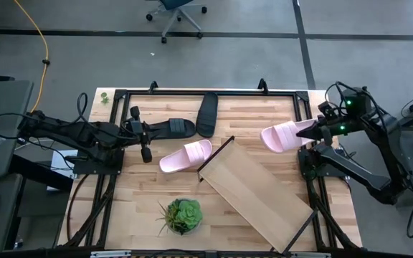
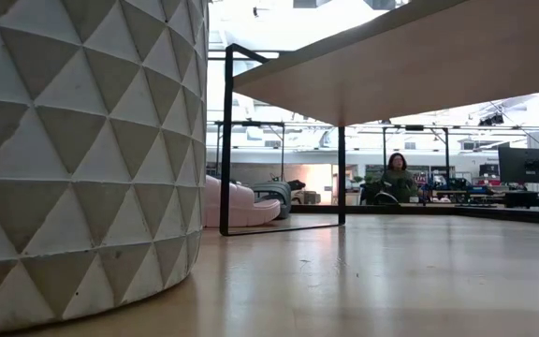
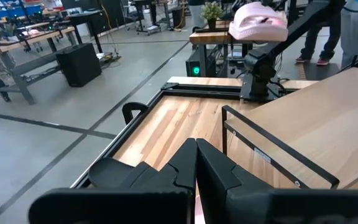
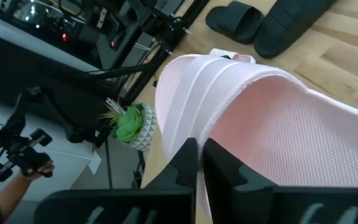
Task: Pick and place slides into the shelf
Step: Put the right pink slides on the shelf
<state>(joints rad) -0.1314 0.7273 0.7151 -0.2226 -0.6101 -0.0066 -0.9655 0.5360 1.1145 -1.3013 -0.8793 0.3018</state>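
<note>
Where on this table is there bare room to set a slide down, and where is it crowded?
The shelf top is bare. Bare tabletop lies left of the potted plant and behind the shelf, between the black slide and the lifted pink slide. It is crowded around the left gripper, the other black slide and the resting pink slide.

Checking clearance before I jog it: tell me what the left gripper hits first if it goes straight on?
Probably the shelf: its black frame stands just ahead of the shut left gripper. Depth is unclear.

A green succulent [image 1: 183, 213] in a white faceted pot [image 2: 82, 150] stands at the bench's [image 1: 135, 208] six o'clock edge, an office chair [image 1: 176, 13] and yellow cable [image 1: 43, 50] on the floor beyond twelve and ten o'clock.
</note>
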